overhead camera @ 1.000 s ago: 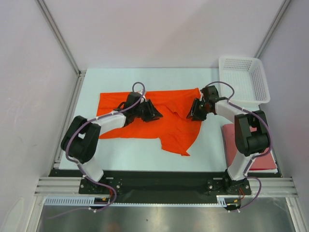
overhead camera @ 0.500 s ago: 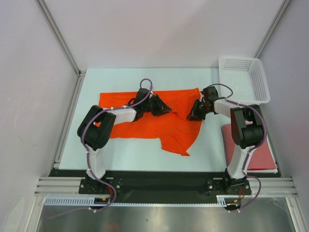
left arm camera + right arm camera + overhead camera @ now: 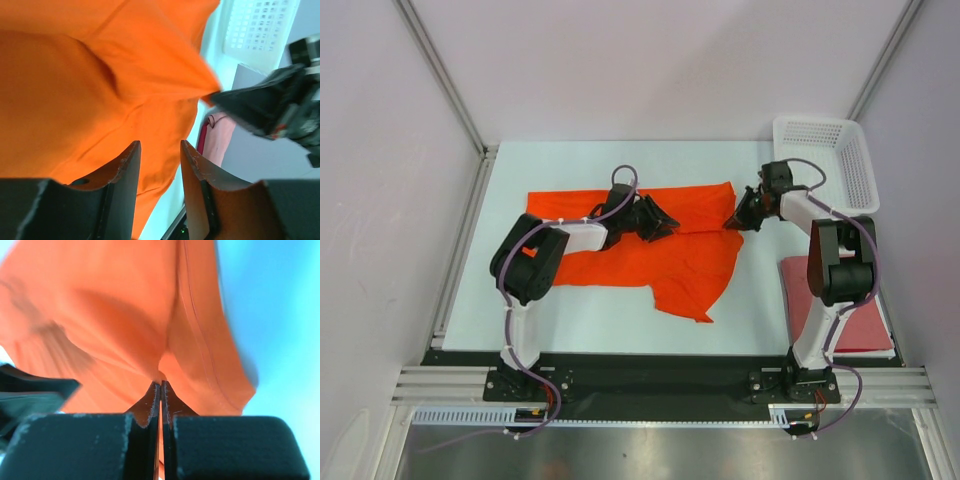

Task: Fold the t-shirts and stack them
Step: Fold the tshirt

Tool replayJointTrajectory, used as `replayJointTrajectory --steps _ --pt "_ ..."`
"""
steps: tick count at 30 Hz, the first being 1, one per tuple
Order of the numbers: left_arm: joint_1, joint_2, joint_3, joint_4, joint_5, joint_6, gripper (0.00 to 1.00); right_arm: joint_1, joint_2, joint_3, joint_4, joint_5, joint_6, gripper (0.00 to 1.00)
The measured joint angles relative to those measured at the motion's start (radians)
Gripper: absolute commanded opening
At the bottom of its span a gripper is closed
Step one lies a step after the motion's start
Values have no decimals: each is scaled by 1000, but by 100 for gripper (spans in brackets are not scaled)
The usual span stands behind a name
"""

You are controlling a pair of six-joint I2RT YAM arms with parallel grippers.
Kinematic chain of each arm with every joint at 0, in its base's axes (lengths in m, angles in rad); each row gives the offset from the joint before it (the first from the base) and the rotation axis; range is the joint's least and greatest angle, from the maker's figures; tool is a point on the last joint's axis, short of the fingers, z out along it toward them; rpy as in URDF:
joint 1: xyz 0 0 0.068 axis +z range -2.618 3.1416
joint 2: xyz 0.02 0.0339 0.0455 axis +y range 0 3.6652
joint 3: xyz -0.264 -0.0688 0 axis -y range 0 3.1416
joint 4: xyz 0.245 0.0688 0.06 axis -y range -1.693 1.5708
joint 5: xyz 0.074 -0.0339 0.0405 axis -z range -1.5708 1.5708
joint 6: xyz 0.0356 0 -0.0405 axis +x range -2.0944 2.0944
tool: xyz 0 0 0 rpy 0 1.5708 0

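Bright, even light, faint shadows; soft blur in both wrist views.

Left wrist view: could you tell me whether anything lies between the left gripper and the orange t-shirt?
Nothing visible does. The left gripper, jaws open, faces the orange t-shirt directly. The right gripper, shut on the shirt's edge, sits off to one side, not between them.

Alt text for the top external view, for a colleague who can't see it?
A bright orange t-shirt lies spread on the table, the right gripper pinching its right edge and the left gripper open over its upper middle. A brick-red t-shirt lies at the near right, a white basket at the far right.
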Motion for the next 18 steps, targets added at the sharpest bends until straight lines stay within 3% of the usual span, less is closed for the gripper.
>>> replayJointTrajectory --steps 18 --pt "-33 98 94 29 -39 -51 38 -42 118 156 -15 -59 -3 0"
